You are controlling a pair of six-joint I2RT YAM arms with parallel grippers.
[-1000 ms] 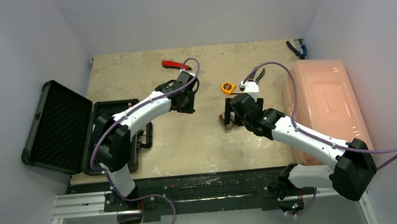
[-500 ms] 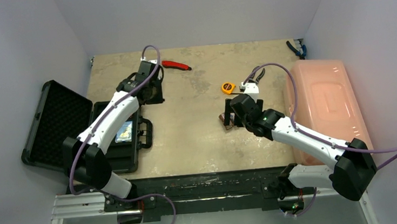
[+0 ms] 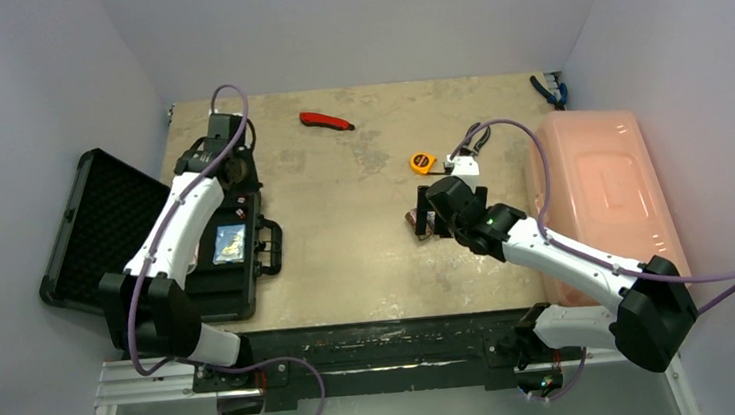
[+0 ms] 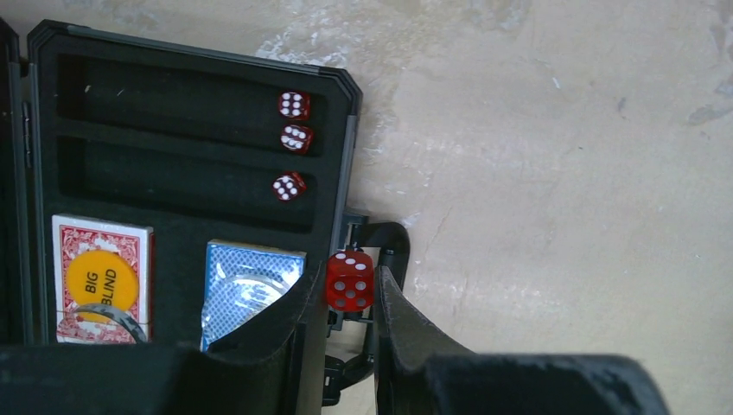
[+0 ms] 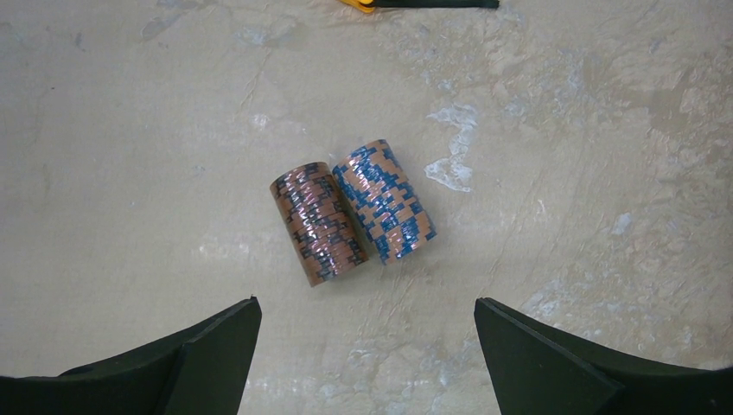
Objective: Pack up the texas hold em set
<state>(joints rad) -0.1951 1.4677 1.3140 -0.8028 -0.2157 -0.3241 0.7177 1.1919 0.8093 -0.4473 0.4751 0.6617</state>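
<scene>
My left fingers [image 4: 406,333] are pinched on a red die [image 4: 349,281], which hangs over the right rim of the open black case [image 4: 344,164], near its handle [image 4: 391,235]. In the foam tray I count three more red dice [image 4: 294,105] at the right end of the two long slots. One looks to sit on the ridge between them, though I can't be sure. Below the slots a red card deck [image 4: 99,235] carries a yellow "BIG BLIND" disc [image 4: 102,278], with a blue deck [image 4: 251,281] beside it. My right fingers [image 5: 212,350] are spread wide above two chip rolls [image 5: 318,223] that lie touching, side by side, on the bare counter [image 5: 130,130], well apart from the case.
</scene>
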